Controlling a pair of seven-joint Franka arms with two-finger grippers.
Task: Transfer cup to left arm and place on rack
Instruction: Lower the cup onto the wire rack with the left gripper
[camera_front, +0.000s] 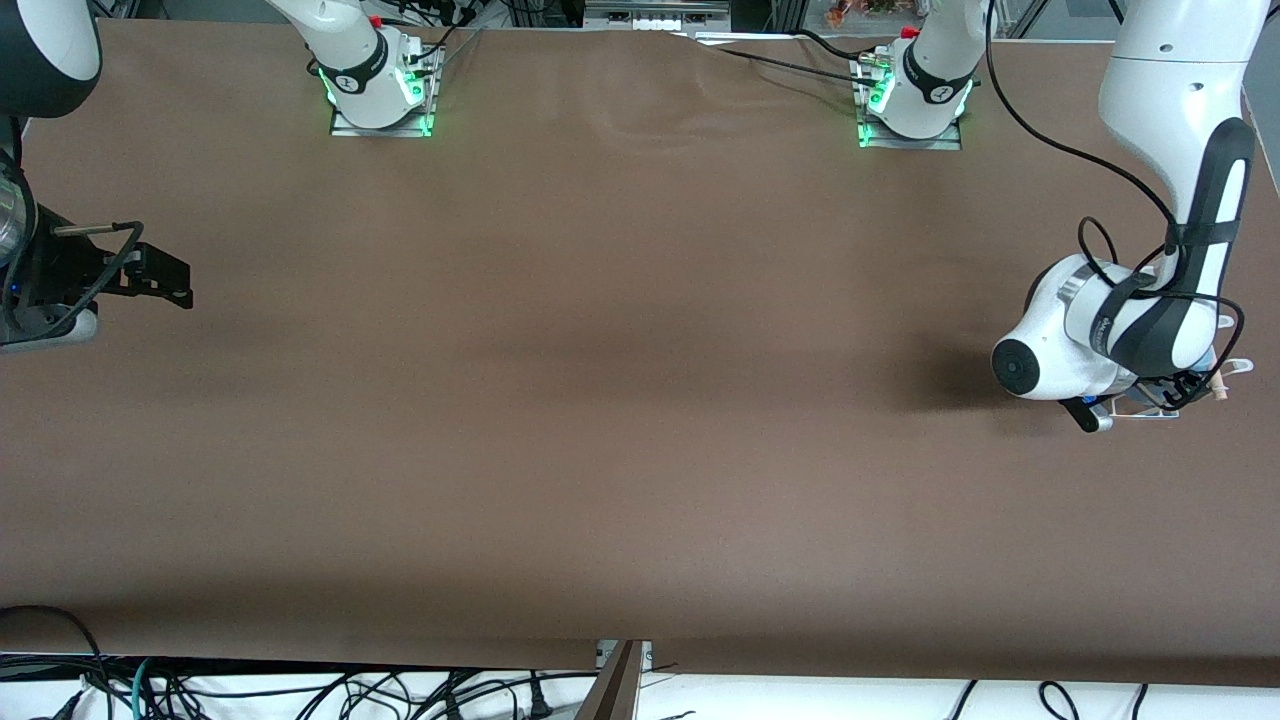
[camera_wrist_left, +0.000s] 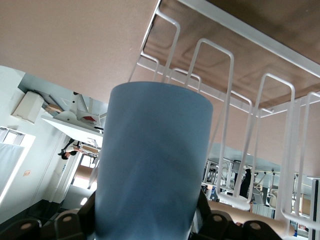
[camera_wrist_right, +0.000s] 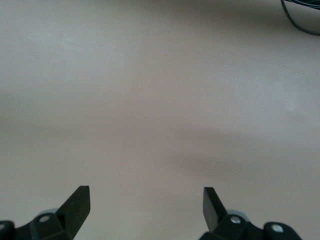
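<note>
My left gripper (camera_wrist_left: 150, 222) is shut on the light-blue cup (camera_wrist_left: 152, 165), with black fingers (camera_wrist_left: 75, 222) on both sides of it. The cup's free end is close to the looped pegs of the white wire rack (camera_wrist_left: 250, 32); I cannot tell if they touch. In the front view the left arm's wrist (camera_front: 1090, 340) hangs over the rack (camera_front: 1238, 367) at the left arm's end of the table and hides the cup and most of the rack. My right gripper (camera_wrist_right: 145, 197) is open and empty over bare table; it also shows in the front view (camera_front: 165, 275) at the right arm's end.
The brown table (camera_front: 620, 400) stretches between the two arms. Black cables (camera_front: 1100, 160) hang along the left arm. The table's edge at the left arm's end is just past the rack. More cables (camera_front: 300, 690) lie below the table edge nearest the front camera.
</note>
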